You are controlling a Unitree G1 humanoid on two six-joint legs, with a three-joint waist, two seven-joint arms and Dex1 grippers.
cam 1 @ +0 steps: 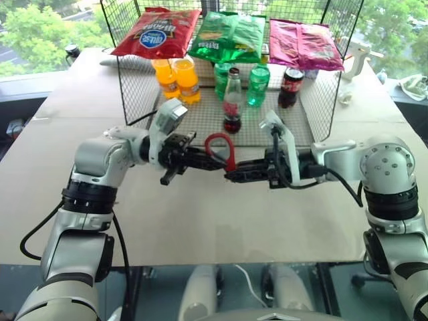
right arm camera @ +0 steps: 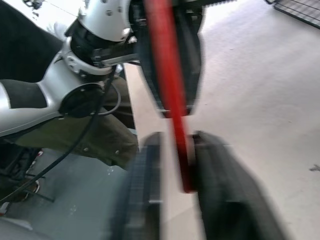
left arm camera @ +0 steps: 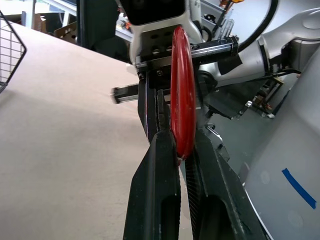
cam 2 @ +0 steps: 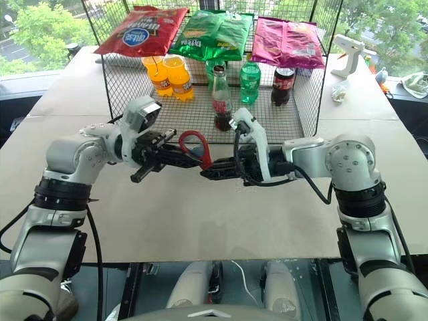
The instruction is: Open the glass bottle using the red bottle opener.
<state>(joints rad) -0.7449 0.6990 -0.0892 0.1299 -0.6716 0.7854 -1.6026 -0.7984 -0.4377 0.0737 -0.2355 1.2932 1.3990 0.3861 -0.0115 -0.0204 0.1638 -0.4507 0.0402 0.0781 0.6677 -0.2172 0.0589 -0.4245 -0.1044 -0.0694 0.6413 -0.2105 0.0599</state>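
Left eye view: both arms meet in mid-air above the table (cam 1: 200, 221), with the red bottle opener (cam 1: 221, 148) between them. Left gripper (cam 1: 208, 162) is clamped on the loop end; left wrist view shows its 2 fingers (left arm camera: 157, 165) pinching the red strip edge-on. Right gripper (cam 1: 231, 175) is closing its jaws on the handle end; right wrist view shows the red bar between its blurred fingers (right arm camera: 220, 165). So this looks like a hand-to-hand transfer, only the left holding yet.

The glass bottle (cam 1: 232, 100) stands upright on the mesh floor of the wire basket (cam 1: 134, 93), behind the grippers, well apart from them, between the orange bottles (cam 1: 177, 79) and a green bottle (cam 1: 257, 83). A dark plastic bottle (cam 1: 290, 87) stands further right, and chip bags (cam 1: 231, 35) hang on top.

Doing it well, my judgement:
- confirm the right grip is firm on the handle before the left lets go
- left should open straight, no twisting
- keep the loop head free for the cap
- risk: opener slips or rotates in a thin edge-on pinch
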